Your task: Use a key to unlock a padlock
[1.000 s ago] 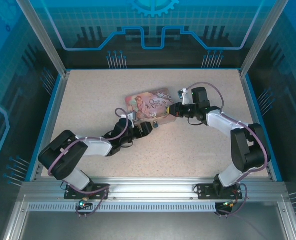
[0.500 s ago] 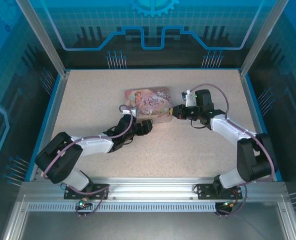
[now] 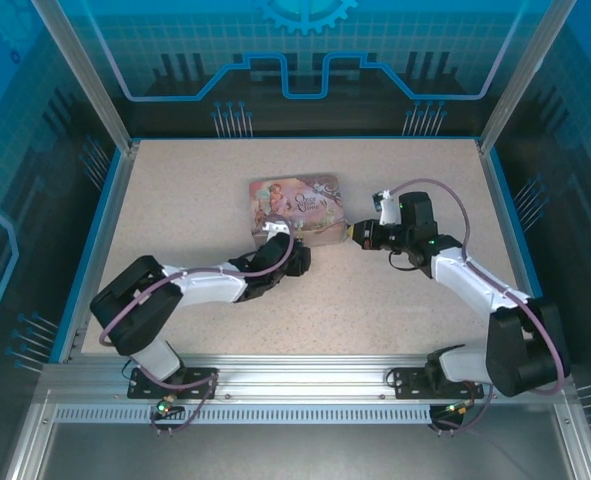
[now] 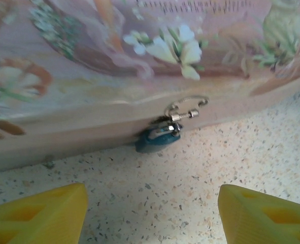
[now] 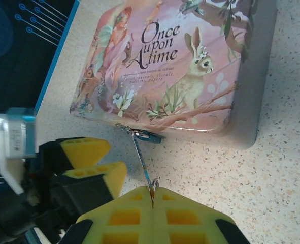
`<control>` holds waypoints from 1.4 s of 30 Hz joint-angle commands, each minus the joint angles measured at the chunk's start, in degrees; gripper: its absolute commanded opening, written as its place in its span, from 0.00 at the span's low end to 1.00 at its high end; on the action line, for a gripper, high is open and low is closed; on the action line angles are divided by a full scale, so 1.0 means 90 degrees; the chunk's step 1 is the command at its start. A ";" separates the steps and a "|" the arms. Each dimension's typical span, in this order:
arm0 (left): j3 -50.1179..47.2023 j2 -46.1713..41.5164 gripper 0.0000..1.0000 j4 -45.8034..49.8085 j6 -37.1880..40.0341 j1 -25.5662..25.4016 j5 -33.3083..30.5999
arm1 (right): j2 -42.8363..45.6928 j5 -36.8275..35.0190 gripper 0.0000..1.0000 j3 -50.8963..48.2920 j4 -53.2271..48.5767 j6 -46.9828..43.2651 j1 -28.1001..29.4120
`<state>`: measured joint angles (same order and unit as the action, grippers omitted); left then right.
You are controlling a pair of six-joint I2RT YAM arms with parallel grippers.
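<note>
**Left claw** [image 4: 151,206]: the two yellow fingers [image 4: 38,216] stand wide apart with nothing between them. Straight ahead of this claw, across a strip of bare speckled worktop [image 4: 231,168], the padlock [image 4: 156,139] sits at the foot of the pink tin [image 4: 89,66]. The teal body rests on the worktop and touches the tin's front wall. The silvery shackle [image 4: 188,104] rises from the body onto the tin's front edge. What the shackle passes through cannot be told.

**Right claw** [image 5: 152,195]: the yellow fingers are pressed together and clamp the near end of the key [image 5: 142,160]. The key is a thin grey shaft that runs forward and slightly left from the fingertips. Its far end is in the air, still short of the padlock at the tin's front wall.

**Relative positions:** seen from the right wrist, the left claw lies just to the left of the key, apart from it, with its spread fingers aimed toward the padlock. From overhead, the left claw sits low over the worktop and the right claw higher. The left claw is at the tin's near side, the right claw just off its right end.
</note>
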<state>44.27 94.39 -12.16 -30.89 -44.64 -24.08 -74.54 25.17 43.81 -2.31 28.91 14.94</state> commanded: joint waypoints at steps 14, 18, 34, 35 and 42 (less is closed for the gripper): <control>0.0740 0.0878 0.66 0.0394 -0.0298 -0.0411 -0.1314 | -0.0059 0.0423 0.00 0.0073 -0.0030 -0.0014 -0.0117; 0.0794 0.1008 0.66 0.0368 -0.0346 -0.0401 -0.1278 | -0.0790 0.0696 0.00 0.0600 0.0203 0.0151 0.0001; 0.0922 0.1194 0.68 0.0384 -0.0494 -0.0201 -0.1140 | -0.4009 0.0625 0.00 0.3427 0.0226 0.0880 0.0586; 0.0935 0.1203 0.68 0.0384 -0.0493 -0.0196 -0.1129 | -0.4072 0.0593 0.00 0.3473 0.0200 0.0866 0.0598; 0.0989 0.1268 0.69 0.0443 -0.0586 -0.0157 -0.1078 | -0.4433 0.0396 0.00 0.3673 -0.0593 0.0572 0.0625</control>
<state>51.46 104.66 -9.23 -34.59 -46.59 -33.65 -112.75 30.09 75.66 -2.26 35.57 19.90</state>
